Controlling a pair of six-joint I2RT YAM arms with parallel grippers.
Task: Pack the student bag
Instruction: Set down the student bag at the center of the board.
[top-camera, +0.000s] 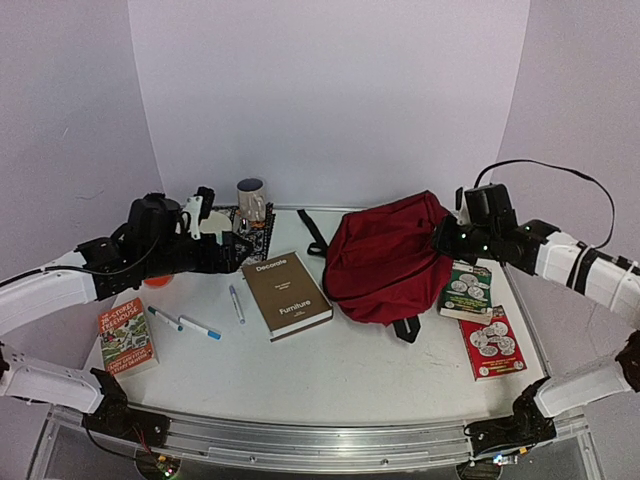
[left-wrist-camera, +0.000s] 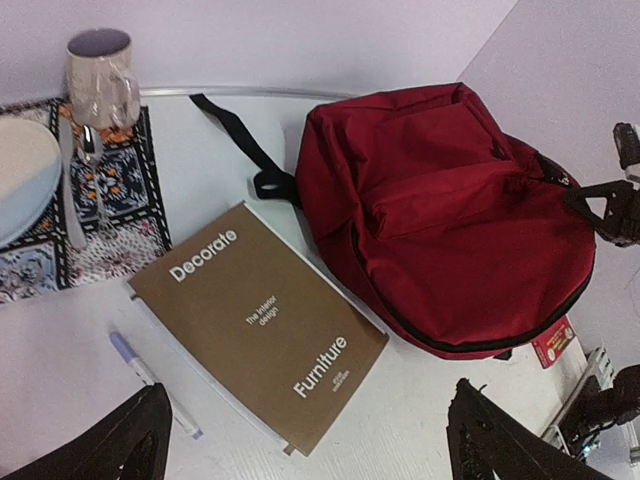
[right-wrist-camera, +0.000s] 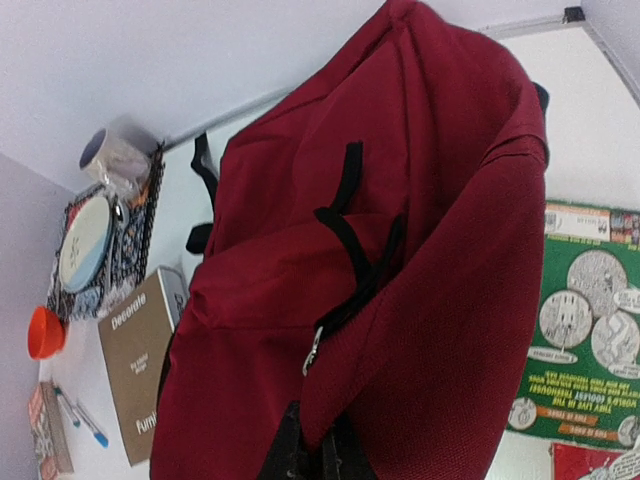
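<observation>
Pale lilac walls close in a white tabletop (top-camera: 380, 370) with a metal rail along its near edge; the student bag (top-camera: 385, 255), dark red with black zips, lies right of centre, between a brown book (top-camera: 287, 295) titled "Decorate Furniture" on its left and a green book (top-camera: 467, 290) just beside its right edge; a black strap (left-wrist-camera: 240, 140) trails from the bag's far side across the tabletop; a red book (top-camera: 492, 343) lies nearer the arms, close to the green one; the right fingers (right-wrist-camera: 285, 455) are pressed together on a fold of the bag's red fabric at its right side, next to a black zip pull, and the cloth there bunches up toward them; the left fingers (left-wrist-camera: 110, 440) stand spread wide, hovering above the brown book and holding nothing; a white pen (top-camera: 236, 303) lies just left of that book, two more pens (top-camera: 200, 328) further left, and a treehouse book (top-camera: 127, 336) at the left edge; at the far left a patterned placemat (left-wrist-camera: 110, 220) carries a plate (left-wrist-camera: 20, 175) and cutlery, with a mug (top-camera: 251, 200) at its far right corner; an orange cup (right-wrist-camera: 45, 332) sits near the mat.
</observation>
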